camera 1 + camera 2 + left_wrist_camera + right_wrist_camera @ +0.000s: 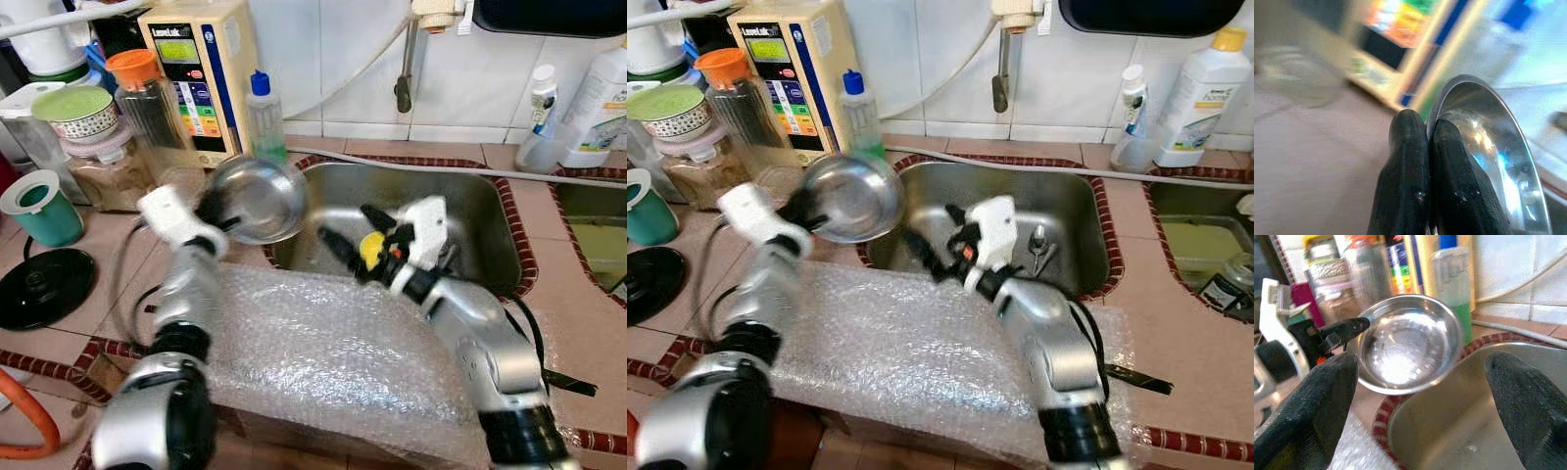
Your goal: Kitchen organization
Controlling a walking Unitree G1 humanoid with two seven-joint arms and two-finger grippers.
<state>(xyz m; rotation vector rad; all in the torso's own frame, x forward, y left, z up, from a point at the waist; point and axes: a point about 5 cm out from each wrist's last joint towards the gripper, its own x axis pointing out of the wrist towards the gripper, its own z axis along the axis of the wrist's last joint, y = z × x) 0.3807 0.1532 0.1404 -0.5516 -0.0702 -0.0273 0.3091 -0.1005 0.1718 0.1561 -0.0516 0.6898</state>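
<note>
A small steel bowl (pixel 257 198) hangs tilted over the left rim of the sink (pixel 480 211), its hollow facing the basin. My left gripper (pixel 217 217) is shut on the bowl's rim; in the left wrist view the black fingers (pixel 1415 181) pinch the edge of the bowl (pixel 1498 147). My right gripper (pixel 355 237) stands open over the sink's near left part, a short way right of the bowl, nothing between its fingers. The right wrist view looks at the bowl (pixel 1408 347) between its two fingertips (pixel 1312 401).
Bubble wrap (pixel 323 343) covers the counter in front of the sink. Jars (pixel 147 98), a green-lidded container (pixel 73 113), a teal cup (pixel 39 206), a black lid (pixel 39 284) and a dish soap bottle (pixel 265 113) crowd the left. A tap (pixel 407 59) hangs above; bottles (pixel 598 98) stand right.
</note>
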